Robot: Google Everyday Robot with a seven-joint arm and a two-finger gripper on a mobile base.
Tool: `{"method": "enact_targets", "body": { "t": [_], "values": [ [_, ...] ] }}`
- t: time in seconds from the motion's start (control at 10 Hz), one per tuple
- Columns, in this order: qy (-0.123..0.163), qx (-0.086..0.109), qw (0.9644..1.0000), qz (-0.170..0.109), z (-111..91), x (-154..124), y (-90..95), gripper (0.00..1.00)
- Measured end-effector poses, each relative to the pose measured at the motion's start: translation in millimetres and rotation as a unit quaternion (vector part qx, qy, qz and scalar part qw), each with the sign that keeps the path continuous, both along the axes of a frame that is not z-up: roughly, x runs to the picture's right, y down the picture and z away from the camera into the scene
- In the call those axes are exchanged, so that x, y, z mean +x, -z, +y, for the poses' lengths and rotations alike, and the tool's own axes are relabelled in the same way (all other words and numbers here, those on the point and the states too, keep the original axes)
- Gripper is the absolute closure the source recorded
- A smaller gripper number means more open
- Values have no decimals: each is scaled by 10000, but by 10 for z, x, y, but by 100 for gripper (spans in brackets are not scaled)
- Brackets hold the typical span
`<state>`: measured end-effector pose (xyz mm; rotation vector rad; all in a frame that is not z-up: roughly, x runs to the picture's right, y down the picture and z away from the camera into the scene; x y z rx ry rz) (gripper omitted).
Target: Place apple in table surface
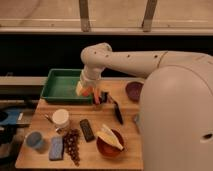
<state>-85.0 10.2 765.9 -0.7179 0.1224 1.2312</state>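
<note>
We note the gripper (84, 90) centre-left, above the worktop (92, 152) at the tray's (60, 84) right edge, fingers clenched on the apple (88, 92).

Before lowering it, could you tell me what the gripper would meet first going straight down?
The gripper, shut on the apple above the tray's front right corner, would probably meet the table first; depth is unclear, so possibly the tray rim.

arm (131, 62): thick rounded tube, glossy cream-white, row of small dark dots along its side | elbow joint (95, 54): bulbous, same white | body (175, 115): large smooth white dome, near right, one dark dot low | gripper (86, 90): pale, at arm's left end, left of centre
</note>
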Motion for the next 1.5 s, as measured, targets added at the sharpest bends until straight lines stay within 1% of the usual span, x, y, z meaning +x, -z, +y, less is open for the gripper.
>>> {"method": "enact_targets", "body": {
  "t": [0.2,0.4,0.6,0.8,1.1,1.3,1.4,1.5],
  "values": [
    [-95,-94,9999,-17,64,-13,1,100],
    [-105,-178,9997,-126,171,-107,29,100],
    [-131,-262,9994,-196,263,-157,7,100],
    [-162,-407,9987,-261,393,-199,-79,100],
    [-229,-668,9971,-283,614,-215,-229,100],
    [-238,-898,9952,-323,778,-260,-354,100],
    [-200,-967,9944,-367,822,-289,-379,100],
    [-199,-965,9944,-377,816,-298,-371,100]
  ]
}}
